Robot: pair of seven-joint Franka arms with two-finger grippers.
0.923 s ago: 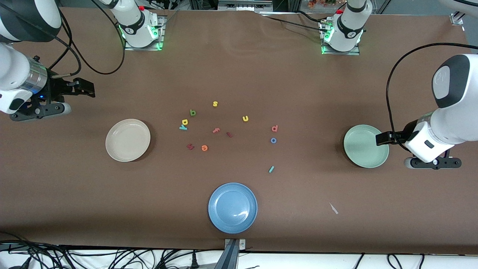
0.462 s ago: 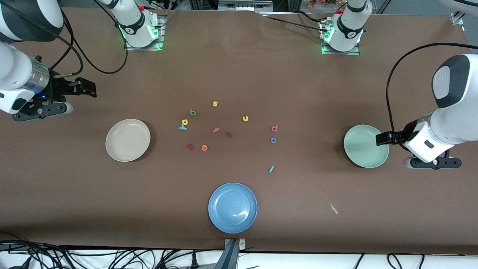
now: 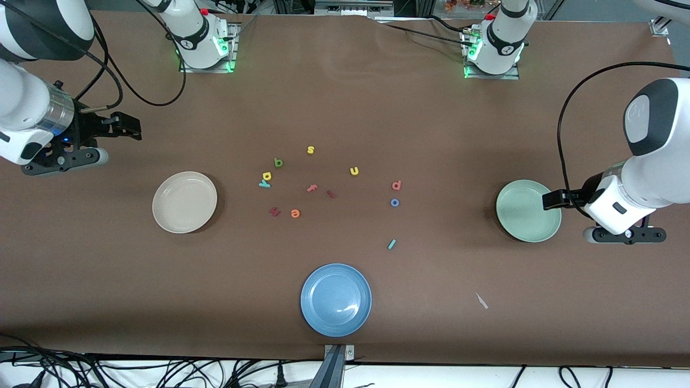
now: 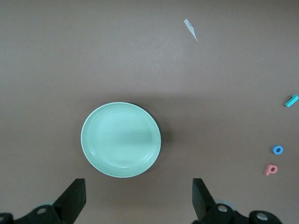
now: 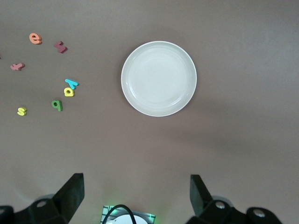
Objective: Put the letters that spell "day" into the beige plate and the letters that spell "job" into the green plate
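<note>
above the bare tabletop by the empty beige plate the right gripper hangs spread, the six wanted letters lie mid-table, and the left gripper hangs spread over the empty green plate.

Scattered toy letters lie on the table between the beige plate and green plate.

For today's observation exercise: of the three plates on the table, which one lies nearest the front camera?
The blue plate. It lies lowest in the front view, below the scattered letters, while the beige plate and the green plate lie higher, toward the table's ends.
</note>
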